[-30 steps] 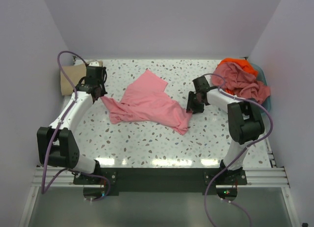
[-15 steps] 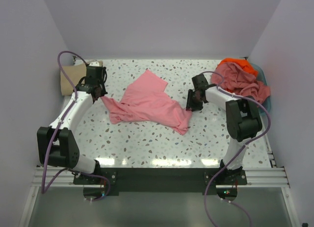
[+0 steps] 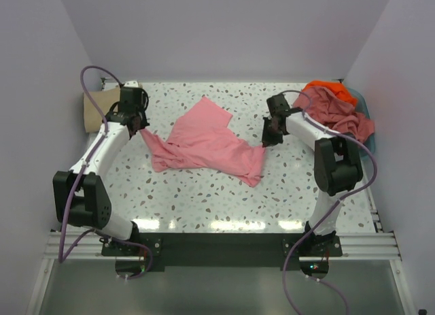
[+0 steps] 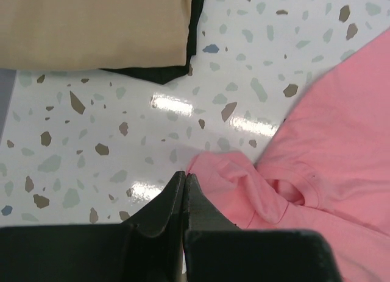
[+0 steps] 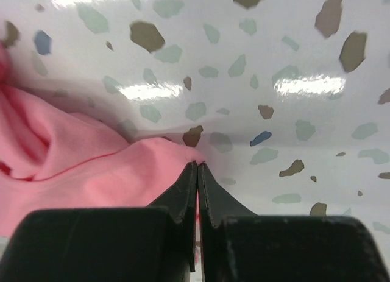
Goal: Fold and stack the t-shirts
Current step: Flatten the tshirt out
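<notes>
A light pink t-shirt (image 3: pixel 204 141) lies crumpled and partly spread in the middle of the speckled table. My left gripper (image 3: pixel 141 130) is shut on its left corner; in the left wrist view the shut tips (image 4: pixel 184 175) meet the shirt's (image 4: pixel 329 142) bunched edge near the collar. My right gripper (image 3: pixel 266 143) is shut on the shirt's right edge. The right wrist view shows pink cloth (image 5: pixel 91 172) pinched between its tips (image 5: pixel 197 165). A folded tan t-shirt (image 3: pixel 95 109) lies at the far left, also seen in the left wrist view (image 4: pixel 91 26).
A blue basket (image 3: pixel 364 105) at the back right holds a heap of dusty pink t-shirts (image 3: pixel 336 118) with an orange one (image 3: pixel 332 89) underneath, just behind my right arm. Walls enclose the table on three sides.
My right gripper has shut on the pink shirt's right edge and shifted slightly toward the back. The left gripper, shut throughout, has moved a little toward the back.
</notes>
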`<state>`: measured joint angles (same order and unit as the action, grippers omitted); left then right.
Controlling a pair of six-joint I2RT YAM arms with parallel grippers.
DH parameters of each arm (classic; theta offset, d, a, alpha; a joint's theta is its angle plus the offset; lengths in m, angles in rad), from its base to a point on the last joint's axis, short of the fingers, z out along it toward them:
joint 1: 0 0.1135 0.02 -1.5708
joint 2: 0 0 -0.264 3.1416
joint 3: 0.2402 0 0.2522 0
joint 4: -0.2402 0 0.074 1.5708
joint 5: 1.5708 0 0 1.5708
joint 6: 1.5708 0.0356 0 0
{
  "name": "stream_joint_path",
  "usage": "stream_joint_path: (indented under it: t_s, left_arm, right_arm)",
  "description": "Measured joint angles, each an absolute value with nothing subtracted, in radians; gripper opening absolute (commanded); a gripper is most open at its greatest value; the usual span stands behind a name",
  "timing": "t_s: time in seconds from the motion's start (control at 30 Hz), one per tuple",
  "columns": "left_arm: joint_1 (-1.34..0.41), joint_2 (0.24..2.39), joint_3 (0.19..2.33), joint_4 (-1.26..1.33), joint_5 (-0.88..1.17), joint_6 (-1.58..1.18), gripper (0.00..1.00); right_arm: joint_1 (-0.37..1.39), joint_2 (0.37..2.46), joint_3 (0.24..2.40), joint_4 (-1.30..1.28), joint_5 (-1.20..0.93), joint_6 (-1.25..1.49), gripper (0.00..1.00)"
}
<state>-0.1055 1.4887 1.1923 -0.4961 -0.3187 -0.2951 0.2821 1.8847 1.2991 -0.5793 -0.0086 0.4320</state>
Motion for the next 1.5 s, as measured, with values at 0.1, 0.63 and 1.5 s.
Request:
stream_joint_path:
  t_s: [0.1,0.63,1.5]
  left_arm:
    - [-0.105,1.517,1.257,-0.495,-0.321,-0.293,0.00]
    - [-0.089,1.519,1.699,-0.374,-0.362,-0.302,0.00]
    - [-0.081,1.172,2.007,-0.222,-0.169,-0.226,0.00]
  right_arm:
    - [0.262,1.877,1.394,-0.617,-0.007,0.420,0.00]
    - [0.085,1.690,1.931,-0.757,0.043,0.320,0.00]
    - [0.091,1.050,2.032,-0.692,0.034,0.083,0.00]
